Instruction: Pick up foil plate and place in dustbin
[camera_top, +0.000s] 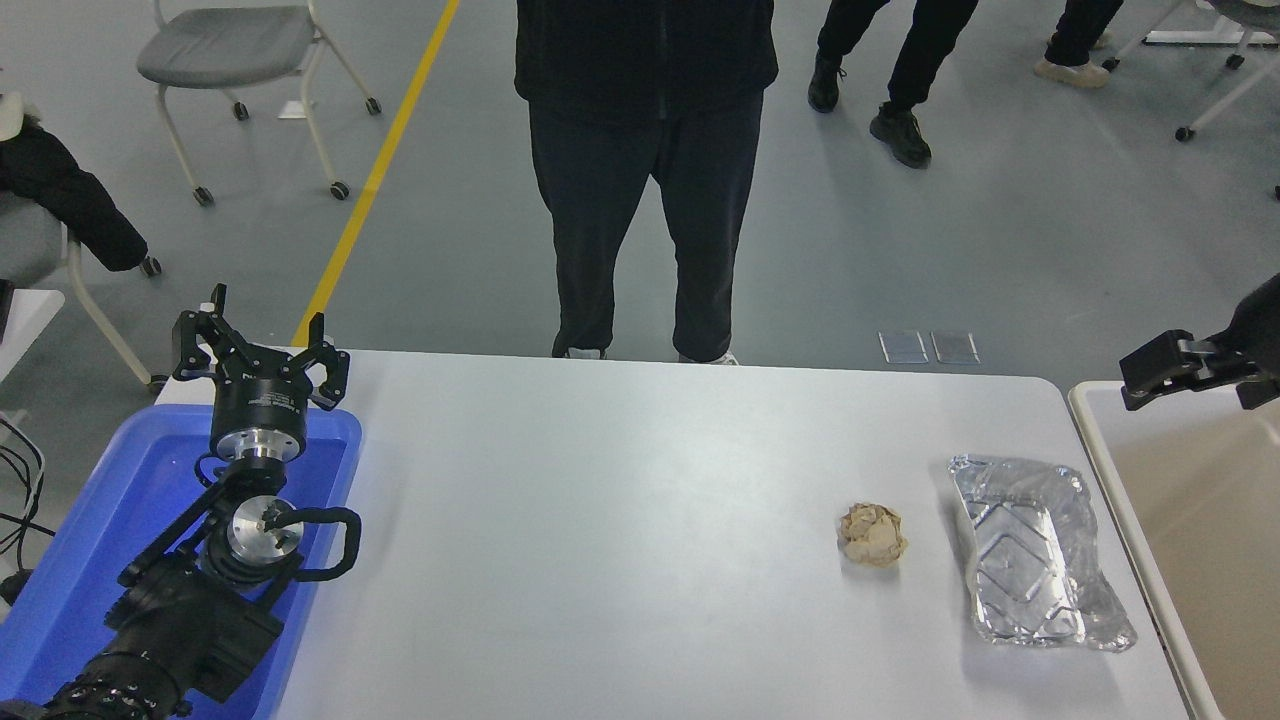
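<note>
Foil plate (1040, 552) lies near table (620, 540) edge; right pincer (1190, 368) mostly out of frame, spread unclear.

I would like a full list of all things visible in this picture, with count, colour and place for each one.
Crumpled silver foil plate: one, shiny silver, on the white table near its right edge.
Crumpled tan paper ball: one, tan, on the table just left of the foil plate, apart from it.
Beige plastic dustbin: one, cream rim, tan inside, beside the table's right edge.
Blue plastic tray: one, bright blue, at the table's left end.
White table: one, white, centre.
Grey chairs: three, grey seats, floor at upper left and upper right.
Yellow floor line: one, yellow, upper left.
Person: one, dark clothes, standing at the far side; more legs behind, upper right.
Left gripper: one, black, open, over the blue tray.
Right gripper: one, black, at the right edge above the dustbin, partly out of view.
</note>
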